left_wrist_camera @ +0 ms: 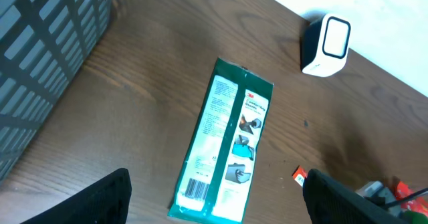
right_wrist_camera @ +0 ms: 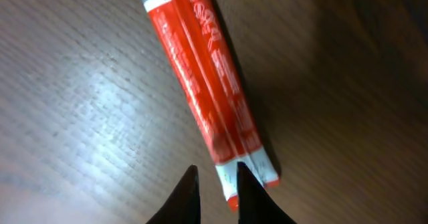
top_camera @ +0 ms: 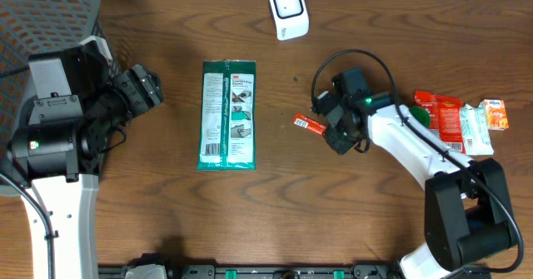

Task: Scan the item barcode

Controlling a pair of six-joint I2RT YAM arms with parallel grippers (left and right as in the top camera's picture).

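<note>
The right end effector (right_wrist_camera: 217, 196) hovers part open over the white tip of a red pack (right_wrist_camera: 207, 77) lying on the worktop (top_camera: 166, 221), right of centre; its lettering is too blurred to read. The left end effector (top_camera: 148, 87) hangs spread wide beside a green pack (top_camera: 228, 114) marked 3M.

Red stick pack (right_wrist_camera: 200, 83), white tip; green packet (top_camera: 229, 115), apparently white-panelled; brown wood-grain table (top_camera: 166, 221).
</note>
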